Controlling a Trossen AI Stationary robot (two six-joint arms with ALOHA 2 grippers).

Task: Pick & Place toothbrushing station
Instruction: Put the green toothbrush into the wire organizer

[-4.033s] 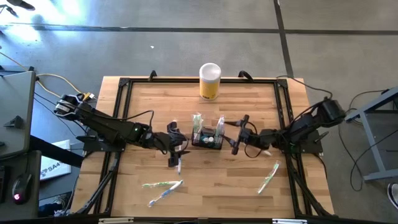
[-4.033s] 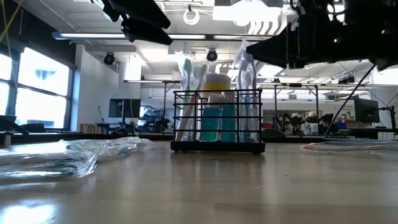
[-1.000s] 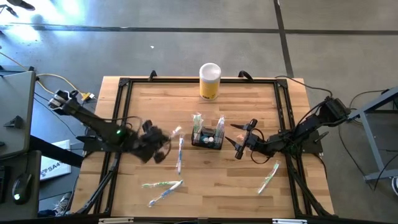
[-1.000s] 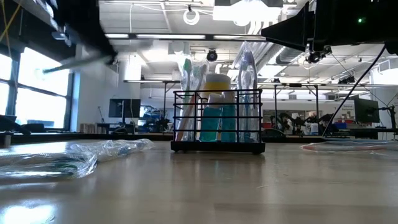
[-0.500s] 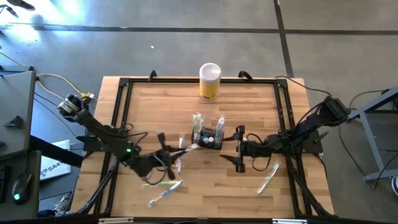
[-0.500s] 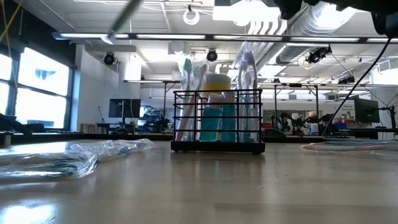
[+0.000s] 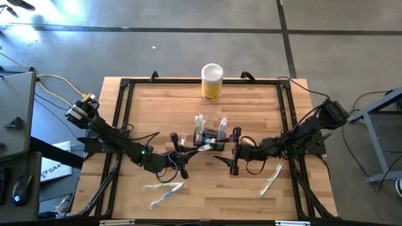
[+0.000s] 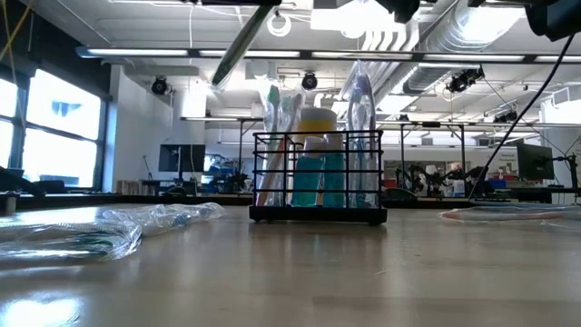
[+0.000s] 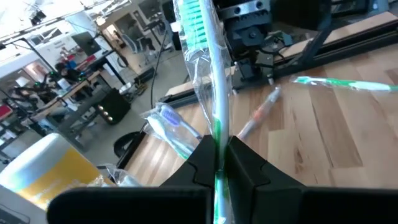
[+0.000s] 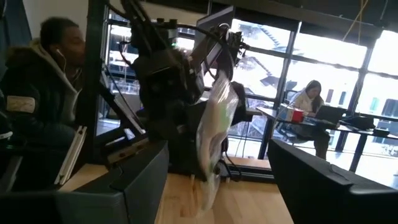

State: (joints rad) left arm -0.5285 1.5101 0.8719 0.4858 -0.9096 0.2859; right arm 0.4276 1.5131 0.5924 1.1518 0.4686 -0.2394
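The toothbrushing station (image 7: 210, 139), a black wire-mesh caddy, stands on its base at the table's middle with wrapped brushes and a teal bottle upright in it (image 8: 318, 177). My left gripper (image 7: 186, 153) hovers just left of it, shut on a green toothbrush in a clear wrapper (image 9: 208, 74) whose head points toward the caddy. My right gripper (image 7: 232, 152) hangs open just right of the caddy, nothing between its fingers (image 10: 217, 180). My left gripper pinches the wrapped toothbrush's handle (image 9: 216, 130) between its two fingers. They come about level from the table's left and lie along the brush. The brush is lifted clear of the table, its bristle head (image 9: 196, 22) leading; in the low view it slants above the caddy (image 8: 241, 44).
A yellow cylinder with a white lid (image 7: 212, 81) stands at the far edge. Wrapped toothbrushes lie near the front left (image 7: 164, 186) and front right (image 7: 271, 179). Black frame rails (image 7: 119, 125) border the table. People sit beyond it (image 10: 43, 93).
My left gripper has swung toward the table's right and near side, closing on the caddy, and rolled, so the toothbrush now points at the caddy. My right gripper, still open, has moved left and toward the near edge.
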